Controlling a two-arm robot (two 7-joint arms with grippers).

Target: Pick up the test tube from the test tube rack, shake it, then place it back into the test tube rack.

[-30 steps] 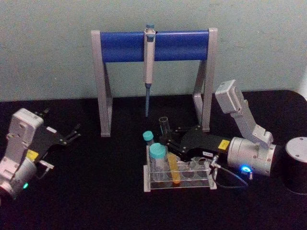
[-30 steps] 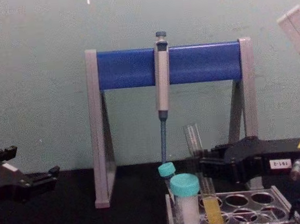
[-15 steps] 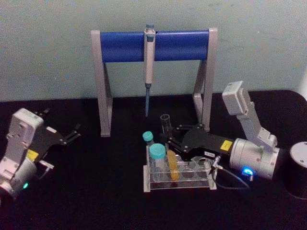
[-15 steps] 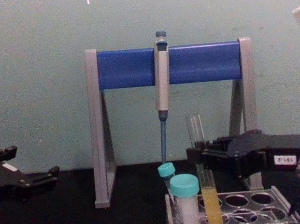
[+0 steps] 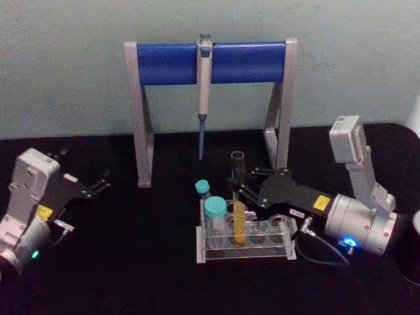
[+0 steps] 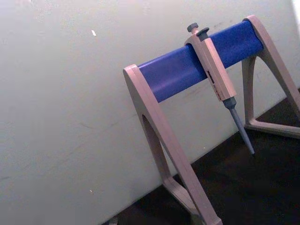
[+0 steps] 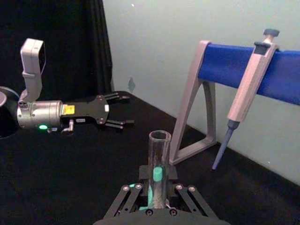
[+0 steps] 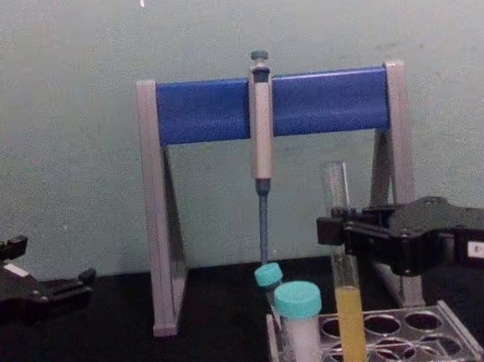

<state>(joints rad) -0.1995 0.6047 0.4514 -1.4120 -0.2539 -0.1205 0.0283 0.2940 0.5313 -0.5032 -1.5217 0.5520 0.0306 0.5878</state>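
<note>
The test tube (image 5: 237,172), clear glass with yellow-orange liquid in its lower part, stands upright over the front row of the clear test tube rack (image 5: 275,252). My right gripper (image 5: 237,186) reaches in from the right and is shut on the tube's upper part. In the chest view the test tube (image 8: 336,186) has its liquid end down among the holes of the rack (image 8: 429,325), with the right gripper (image 8: 340,230) clamped on it above the liquid. The right wrist view looks along the tube (image 7: 158,159). My left gripper (image 5: 100,184) rests open at the far left.
Two teal-capped tubes (image 5: 215,209) stand in the rack's left end, close to the held tube. Behind it is the grey-and-blue pipette stand (image 5: 170,62) with a grey pipette (image 5: 204,79) hanging down. The black table continues in front and to the left.
The right gripper has moved right and up with the test tube. The tube went from leaning to upright and now sits higher in the rack. The left arm stayed still.
</note>
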